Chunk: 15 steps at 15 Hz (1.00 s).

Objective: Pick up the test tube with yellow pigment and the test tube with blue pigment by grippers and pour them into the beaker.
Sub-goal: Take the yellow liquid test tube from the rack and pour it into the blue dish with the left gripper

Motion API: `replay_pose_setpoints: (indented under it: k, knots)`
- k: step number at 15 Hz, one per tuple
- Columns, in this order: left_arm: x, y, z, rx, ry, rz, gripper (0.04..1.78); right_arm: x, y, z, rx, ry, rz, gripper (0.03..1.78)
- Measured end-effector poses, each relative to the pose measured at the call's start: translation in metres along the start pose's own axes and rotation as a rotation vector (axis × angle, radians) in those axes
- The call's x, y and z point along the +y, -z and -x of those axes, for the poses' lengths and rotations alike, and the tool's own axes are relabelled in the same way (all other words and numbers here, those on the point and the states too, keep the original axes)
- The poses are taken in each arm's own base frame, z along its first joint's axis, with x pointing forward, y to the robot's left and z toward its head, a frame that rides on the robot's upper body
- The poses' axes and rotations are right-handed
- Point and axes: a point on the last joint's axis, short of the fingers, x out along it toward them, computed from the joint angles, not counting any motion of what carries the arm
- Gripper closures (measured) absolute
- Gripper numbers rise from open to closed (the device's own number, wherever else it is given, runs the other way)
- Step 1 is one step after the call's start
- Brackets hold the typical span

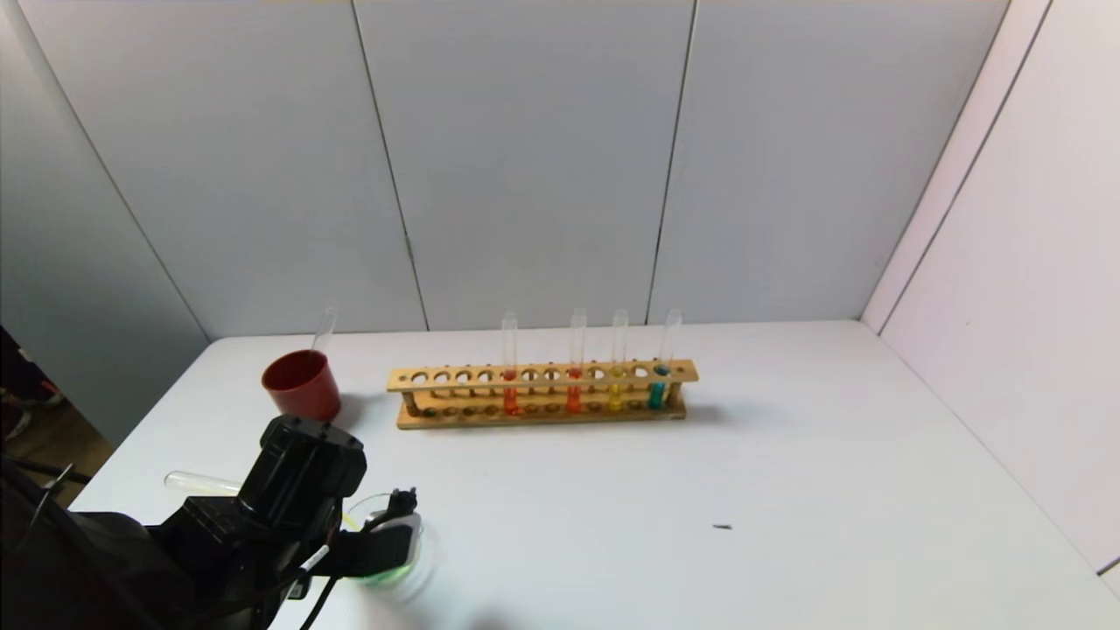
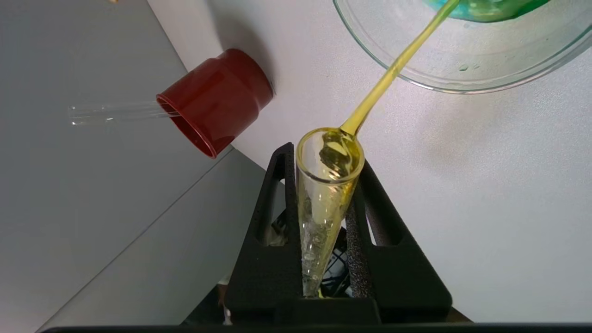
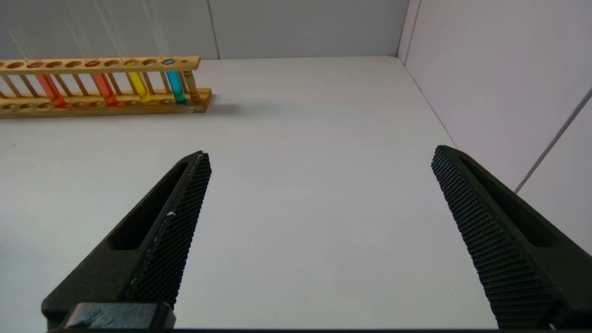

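My left gripper (image 1: 398, 525) (image 2: 326, 157) is shut on the test tube with yellow pigment (image 2: 323, 199), tipped mouth-down over the beaker (image 1: 420, 569) (image 2: 462, 78). A thin yellow stream (image 2: 393, 69) runs from the tube's mouth into blue-green liquid in the beaker. The tube's clear round end (image 1: 197, 482) sticks out behind the wrist. A test tube with blue pigment (image 1: 656, 394) (image 3: 175, 88) stands at the right end of the wooden rack (image 1: 542, 376). My right gripper (image 3: 319, 155) hangs open over bare table, out of the head view.
The rack (image 3: 101, 108) also holds a yellow tube (image 1: 615, 395) and two orange-red tubes (image 1: 510, 398). A dark-red cup (image 1: 302, 385) (image 2: 217, 97) with an empty tube (image 1: 325, 328) leaning in it stands left of the rack. Grey walls close in the back and right.
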Motion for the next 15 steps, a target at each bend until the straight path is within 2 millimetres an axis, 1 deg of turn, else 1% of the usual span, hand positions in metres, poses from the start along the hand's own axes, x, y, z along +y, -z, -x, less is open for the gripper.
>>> replay_pose_setpoints:
  k: [8, 15]
  knots:
    - [-0.0024, -0.0036, -0.0009, 0.017, 0.001, -0.016, 1.50, 0.0000, 0.0000, 0.0000, 0.000, -0.001, 0.000, 0.07]
    - [-0.0056, -0.0050, -0.0055, 0.045, 0.015, -0.038, 1.50, 0.0000, 0.0000, 0.0000, 0.000, 0.000, 0.000, 0.07]
